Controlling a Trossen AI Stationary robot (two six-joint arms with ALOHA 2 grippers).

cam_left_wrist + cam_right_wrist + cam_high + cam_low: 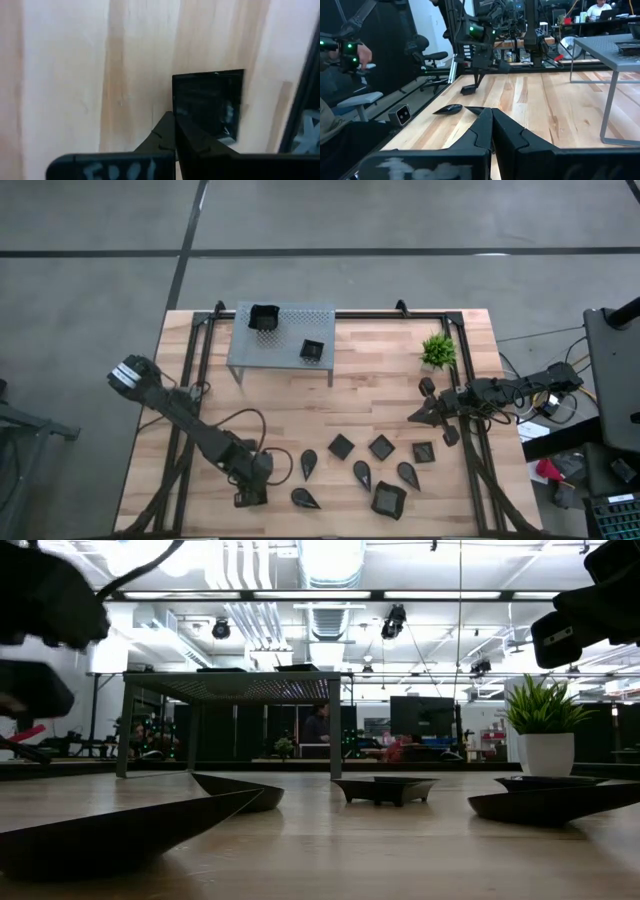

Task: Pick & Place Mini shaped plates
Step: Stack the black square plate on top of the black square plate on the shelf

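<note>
- A wooden table (380, 410) fills the overhead view, with a dark arm at each side.
- A grey perforated stand (282, 340) sits at the table's far edge, carrying two mini shaped plates (263, 317): one at its far left corner, one near its right side.
- A small green plant (438, 351) stands far right.
- Eight more black plates, square and teardrop-shaped, lie loosely clustered near the front edge, the largest a wavy-rimmed plate (388, 499).
- The left end effector (250, 498) is low at the front left, fingers clenched on the edge of a square plate (210, 102).
- The right end effector (418, 417) waits mid-right, clenched and empty.
</note>
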